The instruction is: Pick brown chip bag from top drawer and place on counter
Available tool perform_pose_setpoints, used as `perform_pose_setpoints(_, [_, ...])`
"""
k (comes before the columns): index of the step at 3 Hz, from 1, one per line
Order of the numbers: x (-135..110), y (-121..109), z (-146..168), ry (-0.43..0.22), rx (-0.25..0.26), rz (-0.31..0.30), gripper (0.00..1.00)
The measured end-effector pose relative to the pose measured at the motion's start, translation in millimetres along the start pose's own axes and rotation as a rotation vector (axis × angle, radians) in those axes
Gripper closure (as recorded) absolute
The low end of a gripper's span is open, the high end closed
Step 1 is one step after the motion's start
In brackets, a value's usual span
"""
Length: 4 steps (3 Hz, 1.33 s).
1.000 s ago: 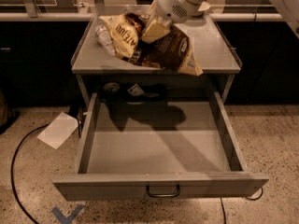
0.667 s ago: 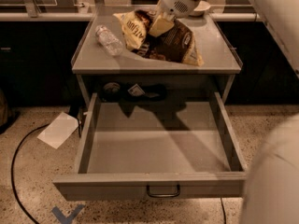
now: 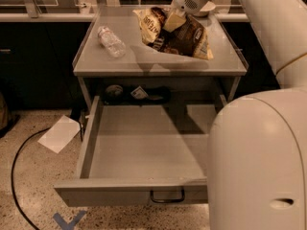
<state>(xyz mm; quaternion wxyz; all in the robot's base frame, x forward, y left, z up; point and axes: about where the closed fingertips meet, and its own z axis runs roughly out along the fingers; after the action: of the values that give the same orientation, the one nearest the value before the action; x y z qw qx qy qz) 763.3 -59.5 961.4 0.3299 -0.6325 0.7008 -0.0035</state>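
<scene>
The brown chip bag (image 3: 180,32) is a glossy dark-brown bag with cream-yellow ends. It is over the right half of the counter (image 3: 120,61), and its right corner hangs above the surface. My gripper (image 3: 176,17) is shut on the bag's upper middle, with a pale finger (image 3: 173,20) across it. The top drawer (image 3: 139,152) is pulled fully out below the counter. Its bare grey floor shows, and its dark loop handle (image 3: 167,196) is on the front panel.
A clear plastic bottle (image 3: 111,42) lies on the counter's left half. My white arm (image 3: 259,143) fills the right side and hides the drawer's right part. A white paper sheet (image 3: 60,133) and a black cable (image 3: 19,176) lie on the floor at left.
My arm now fills the right side. The bag, held by the gripper, has shifted right and further back over the counter.
</scene>
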Motion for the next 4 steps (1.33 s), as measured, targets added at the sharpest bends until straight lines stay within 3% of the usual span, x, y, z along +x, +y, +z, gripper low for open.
perform_pose_setpoints(2, [2, -11, 13, 0.013, 0.004, 0.006, 1.00])
perform_pose_setpoints(3, [13, -42, 45, 0.050, 0.059, 0.032, 1.00])
perform_pose_setpoints(4, [29, -58, 71, 0.074, 0.094, 0.072, 1.00])
